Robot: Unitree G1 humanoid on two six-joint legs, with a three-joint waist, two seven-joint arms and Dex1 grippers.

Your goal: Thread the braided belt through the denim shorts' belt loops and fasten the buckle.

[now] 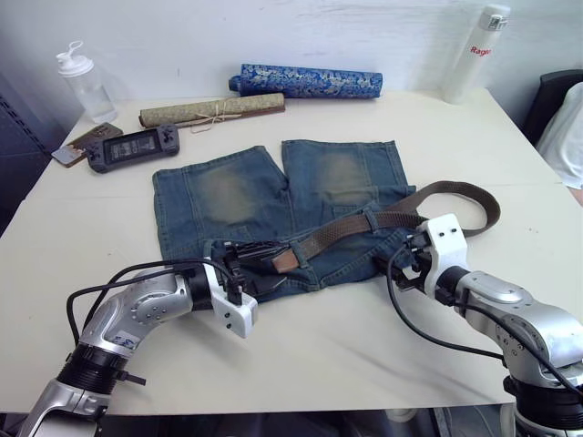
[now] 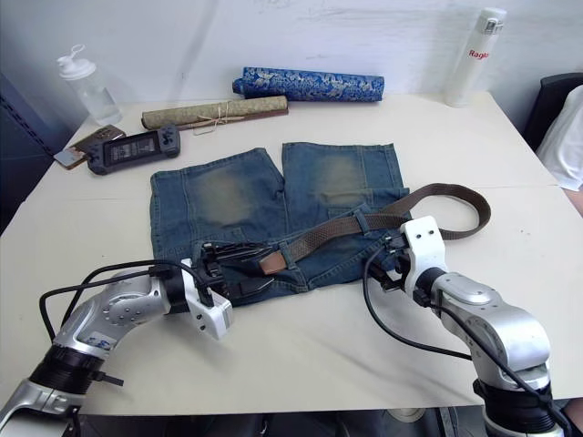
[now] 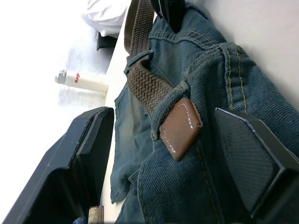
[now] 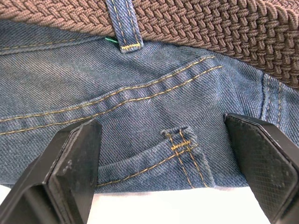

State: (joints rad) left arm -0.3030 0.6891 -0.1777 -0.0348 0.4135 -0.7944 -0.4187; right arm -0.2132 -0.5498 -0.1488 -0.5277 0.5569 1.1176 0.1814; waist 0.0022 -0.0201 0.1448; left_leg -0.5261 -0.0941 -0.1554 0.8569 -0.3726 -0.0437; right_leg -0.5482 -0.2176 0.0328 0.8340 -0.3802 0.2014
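The denim shorts (image 1: 273,205) lie flat on the white table, waistband toward me. The braided belt (image 1: 364,225) runs along the waistband under belt loops (image 4: 124,23) and curls off to the right in a loose bend (image 1: 483,205). Its reddish-brown leather tip (image 3: 180,128) pokes out from under a denim loop (image 3: 173,93). My left gripper (image 1: 258,266) is open, its fingers (image 3: 252,163) on either side of that tip. At the waistband's right end my right gripper (image 4: 168,163) is open just over the denim below the belt. The buckle is hidden.
At the back lie a blue patterned roll (image 1: 305,82) and a tan rolled mat (image 1: 209,111). A handheld console (image 1: 132,147), a phone (image 1: 82,143) and a clear bottle (image 1: 84,82) sit back left. A white bottle (image 1: 475,55) stands back right.
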